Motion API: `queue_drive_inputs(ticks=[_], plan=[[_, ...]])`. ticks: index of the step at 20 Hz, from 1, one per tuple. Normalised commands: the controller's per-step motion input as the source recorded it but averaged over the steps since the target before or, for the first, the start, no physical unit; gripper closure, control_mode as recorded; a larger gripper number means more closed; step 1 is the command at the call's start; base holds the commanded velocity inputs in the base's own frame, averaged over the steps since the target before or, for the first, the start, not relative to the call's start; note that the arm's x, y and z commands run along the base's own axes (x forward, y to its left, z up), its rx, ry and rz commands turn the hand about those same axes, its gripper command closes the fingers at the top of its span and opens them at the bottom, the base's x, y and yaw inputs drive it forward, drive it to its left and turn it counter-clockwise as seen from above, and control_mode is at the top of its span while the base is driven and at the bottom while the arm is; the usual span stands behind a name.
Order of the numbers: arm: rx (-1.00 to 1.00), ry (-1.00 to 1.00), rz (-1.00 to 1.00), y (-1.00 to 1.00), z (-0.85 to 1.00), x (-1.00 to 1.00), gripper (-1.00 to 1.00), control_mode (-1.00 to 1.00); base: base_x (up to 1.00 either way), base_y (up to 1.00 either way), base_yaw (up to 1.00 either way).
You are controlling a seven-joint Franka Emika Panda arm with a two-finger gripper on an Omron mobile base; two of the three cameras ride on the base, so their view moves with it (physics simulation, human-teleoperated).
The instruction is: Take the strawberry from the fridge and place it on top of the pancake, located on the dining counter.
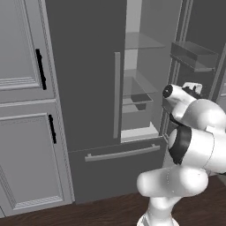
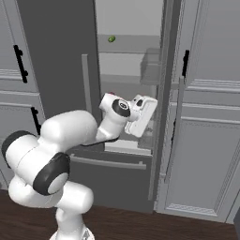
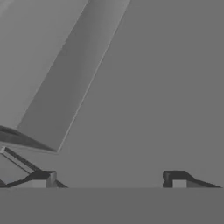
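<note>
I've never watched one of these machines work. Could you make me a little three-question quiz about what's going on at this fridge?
1. True or false: the fridge has its right door swung open.
2. The end effector has its two fingers: A) pressed together, B) spread apart with nothing between them, C) clamped on a red fruit.
3. Fill in: a small green fruit sits on an upper ____ inside the fridge.

Key
1. True; the shelves show in both base views.
2. B; the hand view shows the tips far apart.
3. shelf.
</note>
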Motion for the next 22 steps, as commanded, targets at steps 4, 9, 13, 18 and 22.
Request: queue_drive_inputs(ticks=[4, 9, 13, 18, 22], plan=[[0.0, -0.03, 0.0, -0.24, 0.0, -0.2, -1.0, -1.0, 0.0, 0.0, 0.0], [0.0, -0.04, 0.1, 0.29, 0.07, -0.4, -1.0, -1.0, 0.0, 0.0, 0.0], [0.0, 0.0, 0.04, 0.84, 0.08, -0.37, -1.0, -1.0, 0.0, 0.0, 0.0], [0.03, -0.01, 0.0, 0.98, 0.03, -0.23, -1.0, -1.0, 0.0, 0.0, 0.0], [0.24, 0.0, -0.04, 1.0, 0.0, -0.01, -1.0, -1.0, 0.0, 0.0, 0.0]])
